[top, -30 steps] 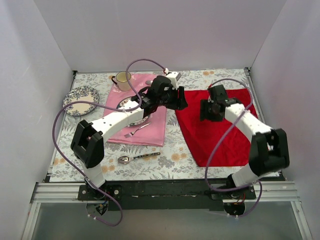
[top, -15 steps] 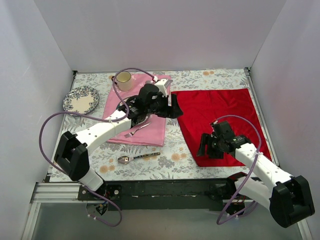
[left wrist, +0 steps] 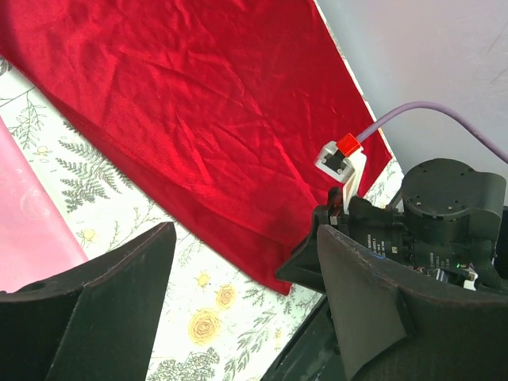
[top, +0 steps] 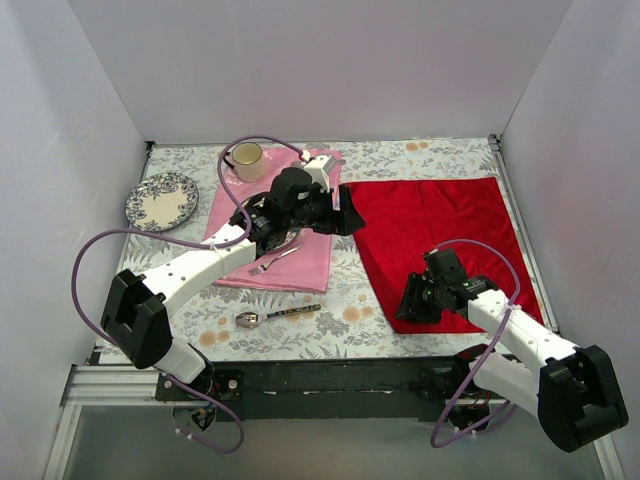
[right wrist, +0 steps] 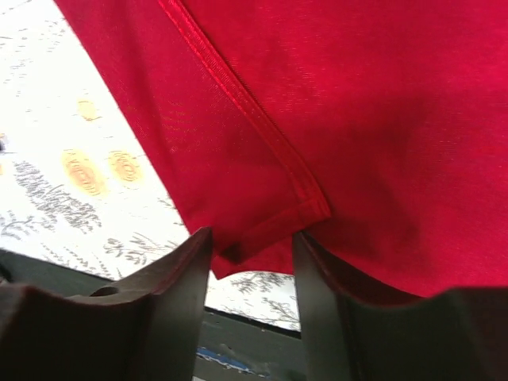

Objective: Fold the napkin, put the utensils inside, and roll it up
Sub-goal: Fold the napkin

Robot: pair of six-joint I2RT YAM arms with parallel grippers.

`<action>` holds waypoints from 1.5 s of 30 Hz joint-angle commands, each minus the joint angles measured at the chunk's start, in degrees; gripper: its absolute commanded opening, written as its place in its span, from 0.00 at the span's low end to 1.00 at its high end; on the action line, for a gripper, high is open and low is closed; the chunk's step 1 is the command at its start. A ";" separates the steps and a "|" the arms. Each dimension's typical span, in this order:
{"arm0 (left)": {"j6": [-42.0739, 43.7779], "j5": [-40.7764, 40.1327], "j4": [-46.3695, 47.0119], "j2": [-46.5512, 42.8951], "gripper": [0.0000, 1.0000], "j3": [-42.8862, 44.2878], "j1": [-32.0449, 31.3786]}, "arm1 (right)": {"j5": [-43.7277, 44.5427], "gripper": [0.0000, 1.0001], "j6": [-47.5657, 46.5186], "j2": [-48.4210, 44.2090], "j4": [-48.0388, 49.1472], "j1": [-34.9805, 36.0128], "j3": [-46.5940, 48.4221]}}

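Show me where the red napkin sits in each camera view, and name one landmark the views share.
Top external: the napkin lies spread flat, right of centre.
Left wrist: it fills the upper left of the picture.
Right wrist: it covers most of the frame, its hem running diagonally.
Shared landmark: the floral tablecloth bordering the napkin in all three views.

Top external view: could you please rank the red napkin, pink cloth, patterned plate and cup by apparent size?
1. red napkin
2. pink cloth, partly hidden by the left arm
3. patterned plate
4. cup
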 commanded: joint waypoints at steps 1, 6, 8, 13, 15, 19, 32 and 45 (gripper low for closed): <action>-0.11 0.47 0.72 -2.90 0.72 0.50 -0.08 | -4.94 0.45 1.48 -2.01 6.74 0.38 -1.03; -0.11 0.12 0.89 -3.07 0.72 0.50 -0.08 | -10.31 0.07 -3.78 1.40 10.62 2.13 0.80; 0.07 0.04 0.81 -3.25 0.72 0.24 -0.08 | -9.53 0.02 -7.12 2.64 9.83 6.41 3.52; 0.33 -0.75 0.81 -3.42 0.72 0.06 -0.08 | -13.12 0.09 -13.11 8.17 7.11 15.75 6.78; 0.51 -0.75 0.20 -3.34 0.72 0.41 0.01 | -10.51 0.48 -13.64 8.54 4.13 18.21 7.40; 0.68 -1.98 -0.16 -4.47 0.73 -0.29 -0.08 | -0.13 0.70 -14.96 3.97 4.11 20.50 8.10; 1.83 -3.74 -1.30 -5.97 0.74 -0.47 0.01 | 19.73 0.54 -14.25 22.93 -0.62 37.62 21.27; 1.39 -7.00 -2.27 -9.13 0.78 -2.49 1.50 | 20.54 0.44 -14.43 28.49 2.26 43.44 22.17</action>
